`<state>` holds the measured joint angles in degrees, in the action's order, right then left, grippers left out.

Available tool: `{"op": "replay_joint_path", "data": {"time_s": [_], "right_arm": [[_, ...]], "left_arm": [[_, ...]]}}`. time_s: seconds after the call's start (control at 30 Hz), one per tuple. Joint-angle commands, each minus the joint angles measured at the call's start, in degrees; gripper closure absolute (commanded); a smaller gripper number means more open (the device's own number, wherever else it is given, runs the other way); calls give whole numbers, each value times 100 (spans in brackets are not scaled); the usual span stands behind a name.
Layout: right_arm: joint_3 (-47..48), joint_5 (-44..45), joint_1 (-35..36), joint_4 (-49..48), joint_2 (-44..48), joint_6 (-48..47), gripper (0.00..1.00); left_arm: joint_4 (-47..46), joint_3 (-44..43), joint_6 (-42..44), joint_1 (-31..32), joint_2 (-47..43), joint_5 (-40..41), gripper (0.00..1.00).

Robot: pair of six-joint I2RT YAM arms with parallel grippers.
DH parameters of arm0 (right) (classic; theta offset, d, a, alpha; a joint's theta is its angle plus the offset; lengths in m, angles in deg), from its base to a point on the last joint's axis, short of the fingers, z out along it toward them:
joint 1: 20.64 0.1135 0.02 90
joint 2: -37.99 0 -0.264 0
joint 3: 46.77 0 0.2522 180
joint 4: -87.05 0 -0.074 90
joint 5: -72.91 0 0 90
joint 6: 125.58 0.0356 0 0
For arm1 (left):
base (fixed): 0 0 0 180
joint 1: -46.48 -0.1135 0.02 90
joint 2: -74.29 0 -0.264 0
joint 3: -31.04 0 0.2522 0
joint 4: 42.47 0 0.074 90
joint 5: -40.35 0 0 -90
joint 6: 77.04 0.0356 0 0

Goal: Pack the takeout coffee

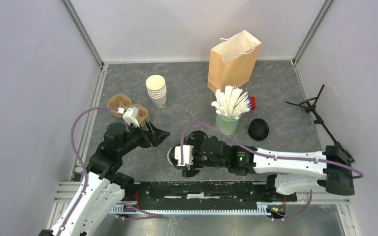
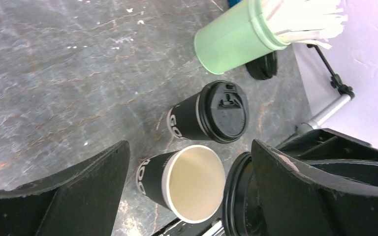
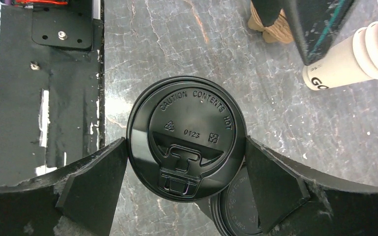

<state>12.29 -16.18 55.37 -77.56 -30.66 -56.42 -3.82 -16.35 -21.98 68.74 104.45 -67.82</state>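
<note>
— Start at our right gripper: what are we holding?

— We pinch a black plastic lid by its rim, one finger on either side. It is a glossy disc with raised lettering and a sip tab. Our left gripper hangs spread, with nothing between its fingers.

— And the coffee itself?

— Both cups stand close together on the grey, veined table, just beyond us. The lidded cup is capped. The open cup shows a smooth cream inside and a rolled rim. From the left wrist their paper walls look black with white lettering. We cannot tell whether our lid sits straight above the open cup.

— So how far along do we judge ourselves?

— Early. One cup is capped and one lid is left to press on. Neither cup is in the brown paper bag, which stands upright at the far side, well apart, white handles up.

— Anything in between?

— The green cup of white sticks, a spare lid lying flat, and a stack of cream cups.
</note>
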Motion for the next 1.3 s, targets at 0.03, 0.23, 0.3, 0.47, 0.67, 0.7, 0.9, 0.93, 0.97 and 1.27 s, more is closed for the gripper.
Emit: {"op": "replay_joint_path", "data": {"time_s": [0.03, 0.23, 0.3, 0.47, 0.67, 0.7, 0.9, 0.93, 0.97, 1.27], "right_arm": [[640, 6, -25, 611, -342, 664, 7], [987, 316, -30, 929, -726, 772, 6], [1016, 331, -33, 889, -794, 791, 5], [1253, 356, -98, 955, -1057, 860, 5], [1426, 306, -236, 997, -1234, 932, 5], [1442, 290, -256, 1011, -1260, 933, 5], [1441, 77, -314, 1041, -1383, 1003, 4], [1455, 61, -315, 1056, -1417, 1024, 5], [1476, 51, -315, 1074, -1450, 1036, 5], [1510, 11, -324, 1037, -1490, 1139, 3]], "left_arm": [[122, 382, -403, 2, -488, 399, 5], [-235, 892, -1039, 0, -904, 194, 10], [-256, 991, -1121, -2, -936, 208, 11], [-239, 1127, -1296, -1, -856, 197, 12], [-286, 1256, -1356, 4, -855, 54, 14], [-312, 1283, -1382, 3, -869, 31, 14], [-353, 1337, -1452, 5, -853, -30, 18], [-353, 1325, -1454, 0, -832, -28, 18], [-355, 1317, -1454, 4, -807, -35, 19], [-351, 1402, -1573, 7, -664, -133, 24]]}}
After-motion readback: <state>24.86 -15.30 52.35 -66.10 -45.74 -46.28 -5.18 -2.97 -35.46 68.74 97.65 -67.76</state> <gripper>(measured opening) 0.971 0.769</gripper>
